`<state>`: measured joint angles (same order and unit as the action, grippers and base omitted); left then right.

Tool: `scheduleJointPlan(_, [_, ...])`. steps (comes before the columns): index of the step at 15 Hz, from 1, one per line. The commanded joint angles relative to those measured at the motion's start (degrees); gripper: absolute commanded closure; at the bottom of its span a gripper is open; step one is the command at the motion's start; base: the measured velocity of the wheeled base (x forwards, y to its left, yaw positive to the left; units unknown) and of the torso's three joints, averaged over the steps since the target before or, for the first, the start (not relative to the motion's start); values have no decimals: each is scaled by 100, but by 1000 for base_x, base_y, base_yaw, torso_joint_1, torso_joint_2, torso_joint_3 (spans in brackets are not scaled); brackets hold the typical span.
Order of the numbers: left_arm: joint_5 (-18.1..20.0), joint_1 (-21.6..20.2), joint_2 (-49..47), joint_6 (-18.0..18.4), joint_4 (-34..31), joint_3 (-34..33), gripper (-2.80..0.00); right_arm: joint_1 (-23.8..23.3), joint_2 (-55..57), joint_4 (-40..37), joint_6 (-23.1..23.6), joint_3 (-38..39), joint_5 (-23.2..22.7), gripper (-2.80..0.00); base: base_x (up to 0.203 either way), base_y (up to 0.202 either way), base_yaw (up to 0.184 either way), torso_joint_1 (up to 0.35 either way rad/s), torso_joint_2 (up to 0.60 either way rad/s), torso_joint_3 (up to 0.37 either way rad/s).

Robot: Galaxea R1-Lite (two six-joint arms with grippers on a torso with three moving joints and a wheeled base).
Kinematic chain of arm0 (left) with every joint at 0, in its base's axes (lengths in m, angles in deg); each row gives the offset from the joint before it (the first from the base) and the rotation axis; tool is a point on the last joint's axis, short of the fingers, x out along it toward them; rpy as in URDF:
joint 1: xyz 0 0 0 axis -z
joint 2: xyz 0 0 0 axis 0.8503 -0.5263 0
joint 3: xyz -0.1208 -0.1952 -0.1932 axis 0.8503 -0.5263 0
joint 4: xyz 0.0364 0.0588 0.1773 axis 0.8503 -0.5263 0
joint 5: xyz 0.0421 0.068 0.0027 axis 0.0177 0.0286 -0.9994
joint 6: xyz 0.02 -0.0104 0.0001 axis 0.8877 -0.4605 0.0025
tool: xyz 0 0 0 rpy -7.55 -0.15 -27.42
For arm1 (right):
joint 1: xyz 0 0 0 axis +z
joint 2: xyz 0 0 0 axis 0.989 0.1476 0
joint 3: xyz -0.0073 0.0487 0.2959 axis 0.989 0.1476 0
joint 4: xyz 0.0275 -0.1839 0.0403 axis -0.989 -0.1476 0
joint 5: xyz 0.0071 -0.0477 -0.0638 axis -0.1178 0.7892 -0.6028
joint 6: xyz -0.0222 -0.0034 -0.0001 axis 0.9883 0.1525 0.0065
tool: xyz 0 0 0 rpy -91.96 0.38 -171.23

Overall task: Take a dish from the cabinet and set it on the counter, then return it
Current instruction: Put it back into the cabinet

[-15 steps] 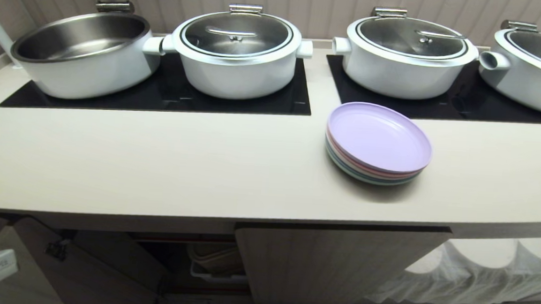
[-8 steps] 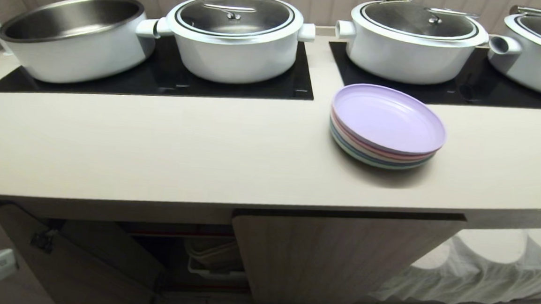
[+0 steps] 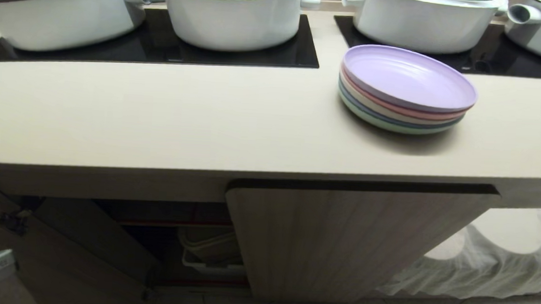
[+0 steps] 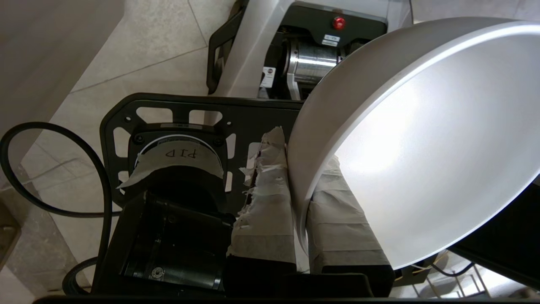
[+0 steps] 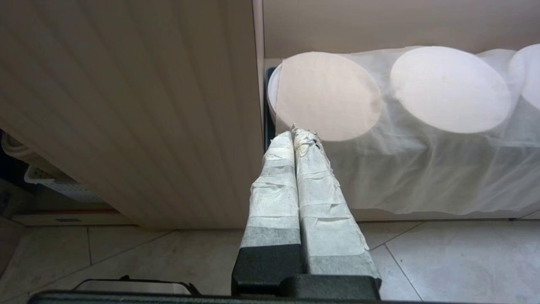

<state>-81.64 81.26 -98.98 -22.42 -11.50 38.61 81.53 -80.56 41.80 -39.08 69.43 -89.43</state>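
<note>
In the left wrist view my left gripper (image 4: 301,169) is shut on the rim of the dish (image 4: 422,147), a plain white bowl tilted on edge. One taped finger (image 4: 265,198) is outside the wall and the other is inside. It hangs over my own base and the tiled floor. The counter (image 3: 206,120) runs across the head view. Below it the cabinet (image 3: 354,241) has its right fluted door closed and its left door (image 3: 81,248) swung open. My right gripper (image 5: 295,135) is shut on nothing and points at the closed door's edge.
A stack of pastel plates (image 3: 403,89) sits on the counter at the right. White pots (image 3: 227,13) stand on black hob panels (image 3: 164,47) behind. A white basket (image 3: 212,256) sits inside the open cabinet. A white cloth (image 3: 503,260) hangs to the right of the door.
The head view has sunk and tilted, so the counter, pots and plates slide up the picture and more of the cabinet front shows. Nothing on the counter has moved.
</note>
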Motion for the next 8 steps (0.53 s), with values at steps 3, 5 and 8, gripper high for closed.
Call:
scheduleJointPlan(3, [2, 1, -7, -19, -31, 1, 0, -2, 9, 0, -4, 0, -1, 0, 0, 0, 0, -227, 506, 288])
scheduleJointPlan(5, [2, 1, -7, -19, -31, 1, 0, 3, 9, 0, 0, 0, -9, 0, 0, 0, 0, -210, 501, 283])
scheduleJointPlan(8, [2, 1, -7, -19, -31, 1, 0, 6, 9, 0, 5, 0, -1, 0, 0, 0, 0, -201, 489, 280])
